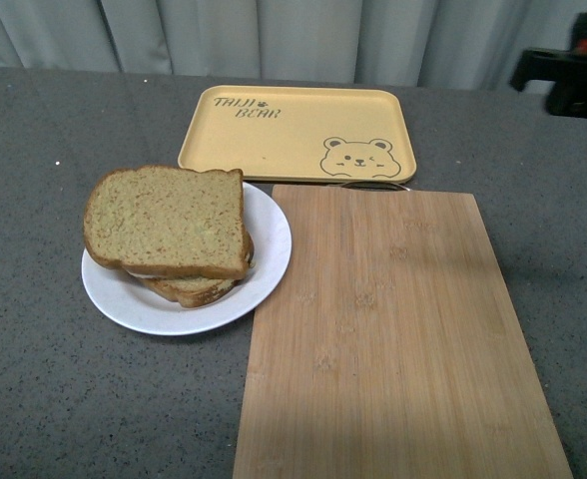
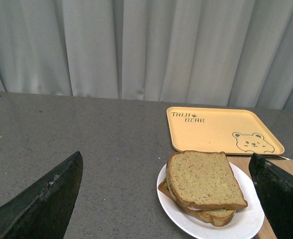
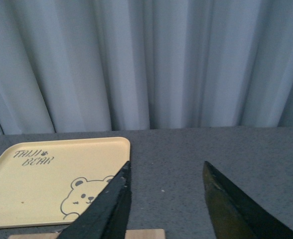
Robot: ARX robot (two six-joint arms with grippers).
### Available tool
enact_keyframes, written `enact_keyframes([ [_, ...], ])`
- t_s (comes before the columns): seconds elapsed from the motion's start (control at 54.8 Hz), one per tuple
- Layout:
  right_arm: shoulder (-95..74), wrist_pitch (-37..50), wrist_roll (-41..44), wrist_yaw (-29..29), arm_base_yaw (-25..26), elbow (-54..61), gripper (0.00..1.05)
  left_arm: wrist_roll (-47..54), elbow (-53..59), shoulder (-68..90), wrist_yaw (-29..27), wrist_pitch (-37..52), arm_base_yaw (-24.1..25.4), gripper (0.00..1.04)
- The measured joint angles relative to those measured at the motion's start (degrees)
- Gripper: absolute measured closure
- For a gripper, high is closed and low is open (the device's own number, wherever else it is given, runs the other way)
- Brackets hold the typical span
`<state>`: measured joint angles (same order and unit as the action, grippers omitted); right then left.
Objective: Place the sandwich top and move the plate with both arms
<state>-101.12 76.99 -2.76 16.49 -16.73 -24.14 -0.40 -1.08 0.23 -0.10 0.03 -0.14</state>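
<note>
The sandwich top [image 1: 166, 220], a plain tan bread slice with brown crust, lies on a lower slice on the round white plate [image 1: 264, 274], left of centre on the grey table. Both show in the left wrist view, bread [image 2: 202, 179] on plate [image 2: 246, 221]. My left gripper [image 2: 166, 164] is open and empty, raised above and short of the plate. My right gripper [image 3: 166, 172] is closing and empty, over the table near the yellow tray's corner. Only the right gripper shows in the front view.
A bamboo cutting board [image 1: 393, 339] lies right of the plate, touching its rim. A yellow bear tray [image 1: 295, 133] sits behind them, also in the left wrist view [image 2: 221, 130] and right wrist view [image 3: 42, 181]. A dark arm part [image 1: 573, 70] stands far right. Grey curtain behind.
</note>
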Motion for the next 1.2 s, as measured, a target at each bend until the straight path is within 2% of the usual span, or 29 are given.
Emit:
enact_keyframes([
  [0.219, 10.14, -1.79, 2.19, -4.28, 4.37, 9.60, 1.03, 0.00, 0.00, 0.00, 0.09, 0.00, 0.00, 0.07],
  [0.493, 24.02, -8.26, 2.56, -8.39, 8.61, 17.18, 1.04, 0.00, 0.00, 0.00, 0.09, 0.00, 0.00, 0.07],
  [0.639, 35.01, -18.29, 2.56, -10.23, 10.27, 18.60, 1.04, -0.02, 0.00, 0.00, 0.09, 0.00, 0.00, 0.07],
  [0.803, 43.85, -24.06, 2.56, -11.82, 11.82, 20.70, 1.04, 0.00, 0.00, -0.02, 0.09, 0.00, 0.00, 0.07],
  [0.876, 47.17, -26.84, 2.58, -15.80, 14.71, 21.59, 1.04, 0.00, 0.00, -0.02, 0.11, 0.00, 0.00, 0.07],
  [0.985, 51.82, -30.29, 2.56, -16.09, 16.50, 22.51, 1.04, 0.00, 0.00, -0.02, 0.09, 0.00, 0.00, 0.07],
  [1.204, 61.09, -38.32, 2.58, -16.46, 16.59, 23.65, 1.04, 0.00, 0.00, -0.02, 0.09, 0.00, 0.00, 0.07],
])
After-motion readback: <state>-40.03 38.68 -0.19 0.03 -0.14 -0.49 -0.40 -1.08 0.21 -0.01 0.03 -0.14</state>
